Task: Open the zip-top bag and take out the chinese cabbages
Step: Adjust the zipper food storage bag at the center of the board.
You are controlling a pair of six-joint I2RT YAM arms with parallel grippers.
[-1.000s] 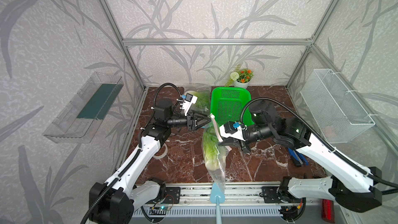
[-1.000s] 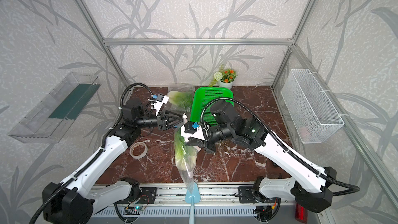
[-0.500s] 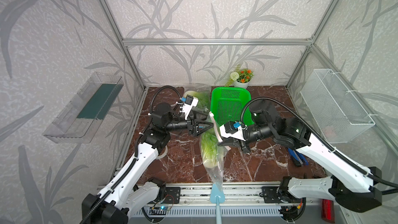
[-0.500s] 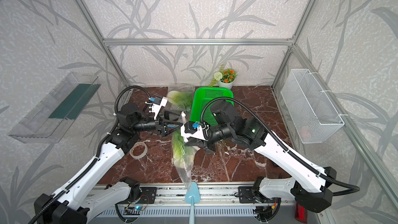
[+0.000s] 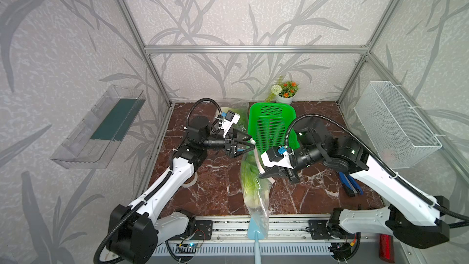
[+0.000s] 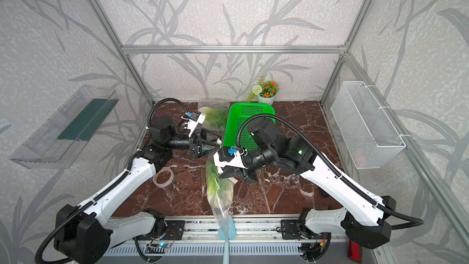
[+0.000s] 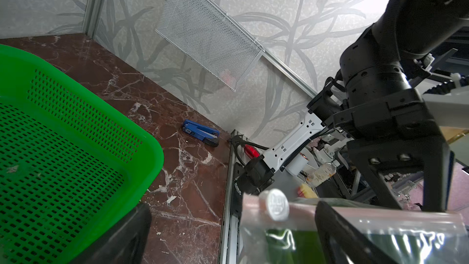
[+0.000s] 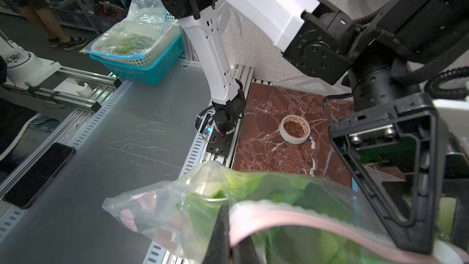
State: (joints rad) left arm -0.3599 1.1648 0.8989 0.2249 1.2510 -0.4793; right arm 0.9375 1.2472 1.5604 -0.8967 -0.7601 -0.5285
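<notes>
Jaws of the left gripper (image 5: pixel 248 143) stand spread wide and grasp nothing. In the left wrist view the top corner of the zip-top bag (image 5: pixel 255 194) lies between its fingers (image 7: pixel 337 239), unclamped. Jaws of the right gripper (image 5: pixel 264 173) are clenched on the bag's pink-edged top seam, seen close up in the right wrist view. In both top views the clear bag hangs from that grip above the brown marble table (image 5: pixel 215 194), between the two arms, with its lower end reaching the front rail. One cabbage (image 5: pixel 250 186) sits inside it, green leaves uppermost and pale base lower down. A second cabbage (image 6: pixel 212 116) lies wrapped in clear plastic at the back of the table, behind the left gripper and just beside the green basket (image 5: pixel 271 123). The basket lies behind the two grippers, and a flower pot (image 5: pixel 284 93) stands against the back wall behind it. A roll of tape (image 6: pixel 163 176) lies on the table near the left arm, well apart from the bag.
</notes>
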